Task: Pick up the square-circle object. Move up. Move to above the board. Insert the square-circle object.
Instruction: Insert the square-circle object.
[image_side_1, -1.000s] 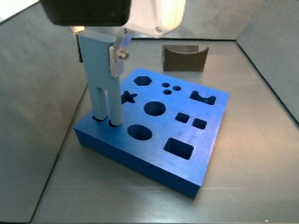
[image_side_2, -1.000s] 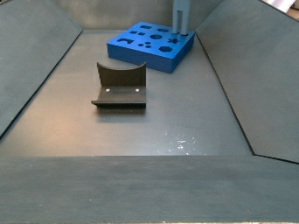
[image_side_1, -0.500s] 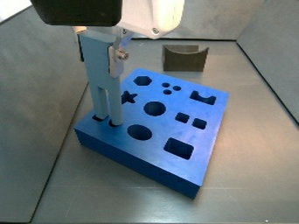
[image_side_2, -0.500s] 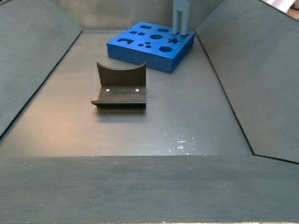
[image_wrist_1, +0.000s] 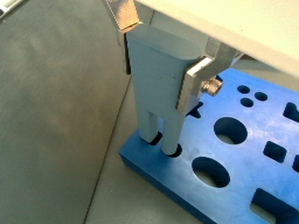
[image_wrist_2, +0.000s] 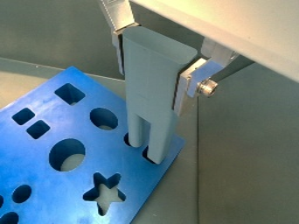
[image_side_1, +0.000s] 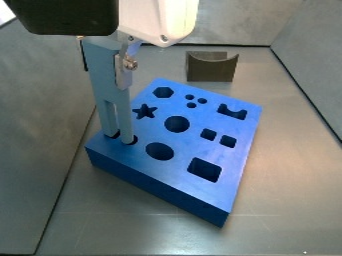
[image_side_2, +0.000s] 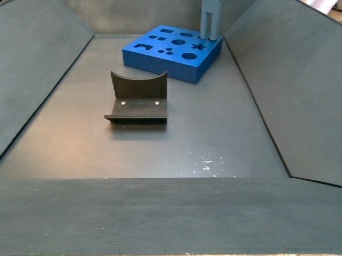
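Wrist view, gripper (image_wrist_1: 158, 52) pinching upright square-circle object (image_wrist_1: 158, 92), foot over board (image_wrist_1: 233, 175) corner.

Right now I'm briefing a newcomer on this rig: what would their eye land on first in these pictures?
First, the tall light blue-grey square-circle object, held upright with its foot over two holes at a corner of the bright blue board. The gripper is at the post's upper part, a silver finger flat against its side. Farther off on the grey floor stands the dark fixture.
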